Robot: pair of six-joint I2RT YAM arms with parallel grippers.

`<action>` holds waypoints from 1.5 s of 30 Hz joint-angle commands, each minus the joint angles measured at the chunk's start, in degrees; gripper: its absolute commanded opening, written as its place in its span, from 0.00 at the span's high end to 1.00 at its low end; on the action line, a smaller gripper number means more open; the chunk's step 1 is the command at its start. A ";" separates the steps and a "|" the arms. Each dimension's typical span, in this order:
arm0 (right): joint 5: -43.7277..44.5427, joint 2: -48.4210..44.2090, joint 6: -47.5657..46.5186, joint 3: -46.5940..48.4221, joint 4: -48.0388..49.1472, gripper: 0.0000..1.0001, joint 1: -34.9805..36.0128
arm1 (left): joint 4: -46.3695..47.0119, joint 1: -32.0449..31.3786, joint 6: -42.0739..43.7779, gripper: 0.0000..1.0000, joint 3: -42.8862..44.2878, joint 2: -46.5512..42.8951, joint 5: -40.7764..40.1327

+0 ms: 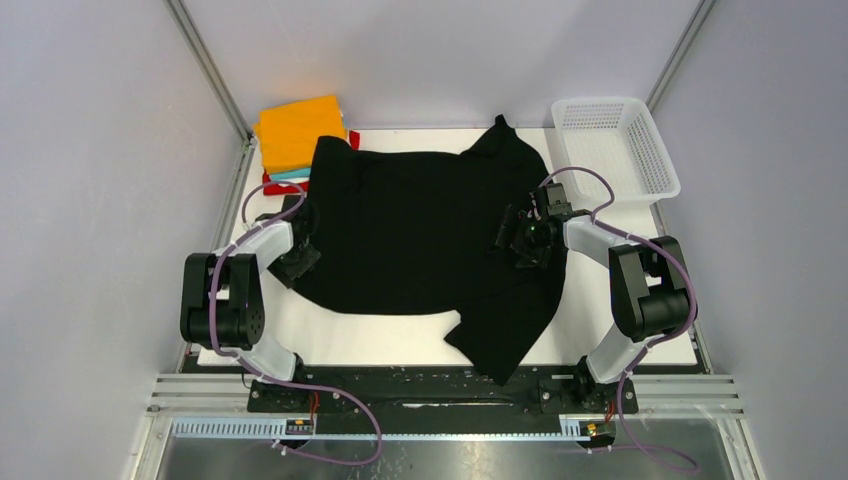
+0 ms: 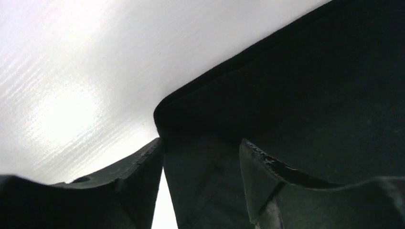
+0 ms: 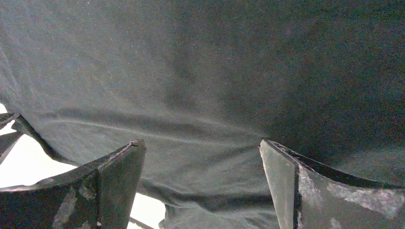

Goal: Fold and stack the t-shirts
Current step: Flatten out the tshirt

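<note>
the black t-shirt [image 1: 420, 230] lies spread over the middle of the white bench [image 1: 400, 340], plain and lightly rumpled, with one part trailing past the near edge at 6 o'clock. a folded orange tee [image 1: 300, 130] tops a small stack at 11 o'clock, and a white mesh basket [image 1: 615, 150] sits at 1 o'clock. the left claw [image 2: 200, 148] is at the shirt's 9 o'clock edge, released, its fingers parted with the hem running between them. the right claw [image 3: 200, 145] rests over the cloth at 3 o'clock, released and spread wide.
</note>
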 commanded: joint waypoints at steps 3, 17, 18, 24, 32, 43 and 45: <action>2.64 1.44 -1.74 -2.49 -3.17 0.01 -0.44 | -3.20 -0.33 -1.79 0.57 3.77 3.71 -4.47; 2.47 1.44 -1.87 -2.43 -3.13 0.01 -0.45 | -6.12 -0.28 -1.77 1.00 1.83 1.55 -6.04; 2.47 1.49 -1.83 -2.40 -3.13 0.00 -0.45 | -6.48 -0.32 -1.69 1.00 1.58 0.87 -6.30; 2.25 1.75 -1.89 -2.29 -3.20 0.00 -0.45 | -8.85 -0.31 -2.99 1.00 -1.85 -5.50 -7.90; 2.22 1.83 -1.69 -2.24 -3.47 0.01 -0.45 | -9.51 -0.32 -5.93 0.98 -6.96 -9.21 -7.55; 2.17 1.93 -1.73 -2.06 -3.82 0.01 -0.45 | -12.90 -0.37 -6.71 0.76 -9.63 -14.14 -6.00; 2.19 2.06 -1.76 -1.93 -3.82 0.01 -0.40 | -13.21 -0.38 -6.93 0.75 -10.26 -14.53 -5.96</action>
